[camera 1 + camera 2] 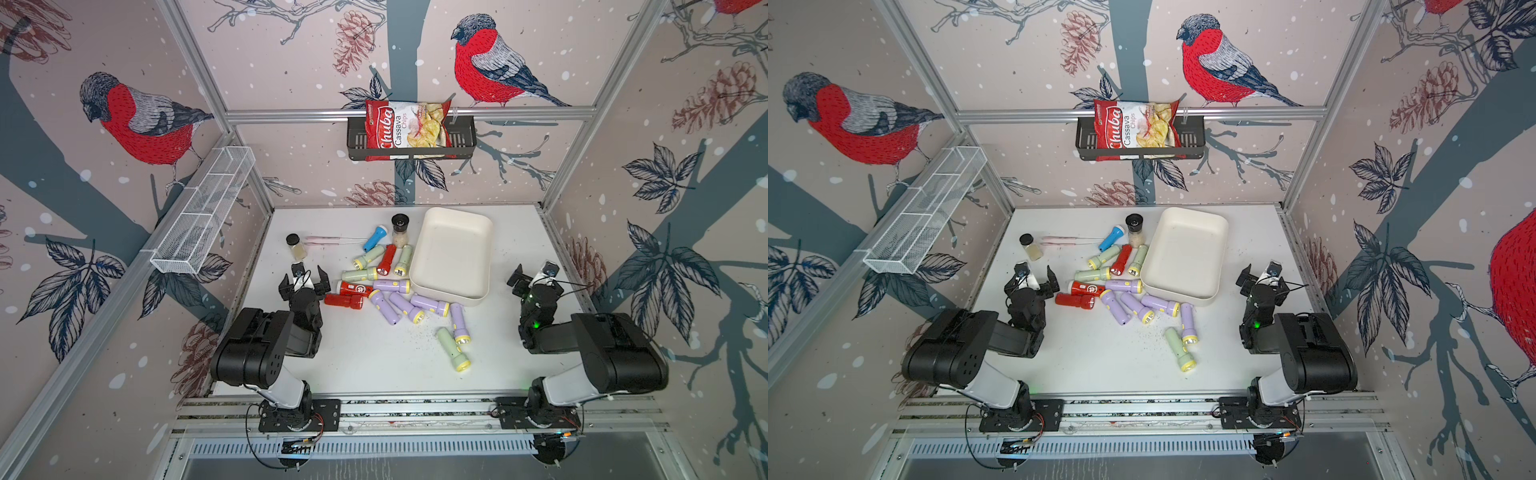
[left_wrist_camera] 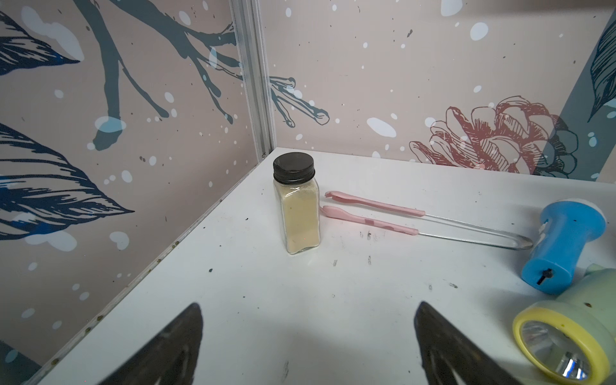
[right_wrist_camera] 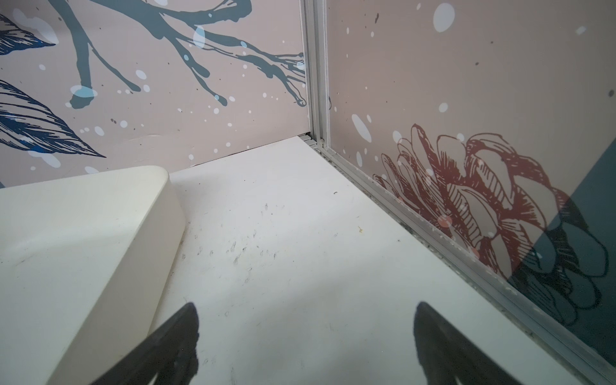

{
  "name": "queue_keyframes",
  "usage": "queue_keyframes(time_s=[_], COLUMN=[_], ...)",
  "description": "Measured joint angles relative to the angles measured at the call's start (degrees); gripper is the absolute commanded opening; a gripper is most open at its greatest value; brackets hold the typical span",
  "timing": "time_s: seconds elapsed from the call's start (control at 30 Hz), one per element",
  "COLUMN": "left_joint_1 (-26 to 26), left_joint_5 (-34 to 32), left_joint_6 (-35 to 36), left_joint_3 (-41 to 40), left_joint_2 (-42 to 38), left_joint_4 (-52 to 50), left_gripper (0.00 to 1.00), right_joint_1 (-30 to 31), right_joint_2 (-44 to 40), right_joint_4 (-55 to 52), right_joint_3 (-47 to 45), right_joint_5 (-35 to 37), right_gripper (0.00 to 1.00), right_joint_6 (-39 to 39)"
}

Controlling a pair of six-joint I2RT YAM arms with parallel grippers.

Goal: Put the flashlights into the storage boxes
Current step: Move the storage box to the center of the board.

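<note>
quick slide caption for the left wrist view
Open left gripper faces a spice jar, pink tongs and blue flashlight.

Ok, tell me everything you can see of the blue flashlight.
The blue flashlight is a stubby, glossy plastic torch, the only blue one: a round barrel flaring to a wider head with a white front. In the left wrist view its flat tail shows a small black fitting. It lies on its side on the white table, outside the cream tray, head toward the back wall, at the pile's far edge. The metal bend of the pink tongs ends beside it; contact is unclear.
</note>
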Motion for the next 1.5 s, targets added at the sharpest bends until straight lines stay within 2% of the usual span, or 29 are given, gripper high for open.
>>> queue_keyframes(time_s=[0.3,0.47,0.57,0.67,0.83,1.0,1.23,1.3,1.5], left_joint_1=[0.0,-0.1,-1.2,-4.5,-10.3,-12.0,-14.3,-14.5,-14.9], left_joint_5=[0.0,0.0,-0.3,-1.8,-0.8,8.6,22.5,25.4,31.6], left_joint_6=[0.0,0.0,0.6,3.3,7.0,1.0,-10.4,-12.9,-17.6], left_joint_3=[0.0,0.0,-0.1,1.9,12.0,23.0,35.3,37.5,37.9], left_joint_2=[0.0,-0.2,-2.4,-6.6,-13.4,-17.4,-14.0,-12.0,-9.3], left_joint_4=[0.0,-0.1,-0.5,-4.4,-18.1,-34.7,-57.5,-62.9,-73.6], left_gripper=[0.96,0.89,0.89,0.88,0.85,0.79,0.7,0.67,0.65], right_joint_1=[0.0,0.0,0.0,0.1,1.7,7.3,18.8,20.5,22.4], right_joint_2=[0.0,-0.2,-4.0,-9.2,-13.7,-13.4,-9.7,-7.2,3.3], right_joint_4=[0.0,-0.2,-7.4,-15.2,-33.4,-51.8,-70.2,-73.9,-83.6], right_joint_3=[0.0,0.2,4.9,11.8,24.8,38.3,46.4,48.3,53.3], right_joint_5=[0.0,0.0,-1.2,-3.7,-8.2,-9.1,-12.9,-15.1,-22.9], right_gripper=[1.0,1.0,1.0,1.0,1.0,1.0,1.0,0.99,0.99], right_joint_6=[0.0,-0.1,-0.9,-1.5,-1.5,-0.9,2.4,5.0,12.5])
